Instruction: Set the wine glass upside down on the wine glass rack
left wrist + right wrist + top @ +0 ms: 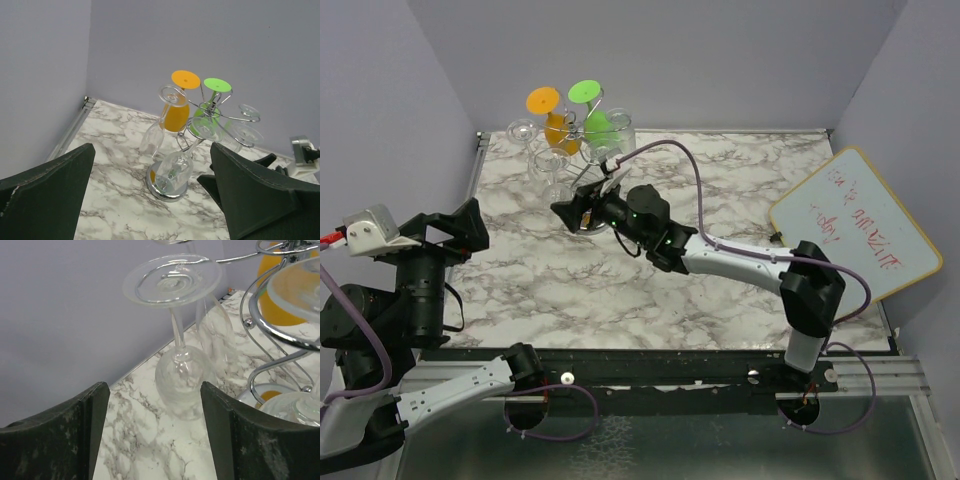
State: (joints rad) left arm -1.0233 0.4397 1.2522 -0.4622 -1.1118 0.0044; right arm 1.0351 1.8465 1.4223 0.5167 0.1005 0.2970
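A clear wine glass (181,377) hangs upside down, its foot caught in a spiral arm of the silver wine glass rack (255,322). My right gripper (155,425) is open just short of the bowl, one finger on each side, touching nothing. From above, that gripper (576,212) sits at the rack's (582,135) near side, beside the glass (558,188). My left gripper (152,200) is open and empty, well back from the rack's round base (159,192), where the glass (175,169) hangs low.
Hanging upside down on the rack as well are an orange glass (558,128), a green glass (600,124) and other clear glasses (523,130). A whiteboard with red writing (855,225) leans at the table's right edge. Walls close in behind and to the left.
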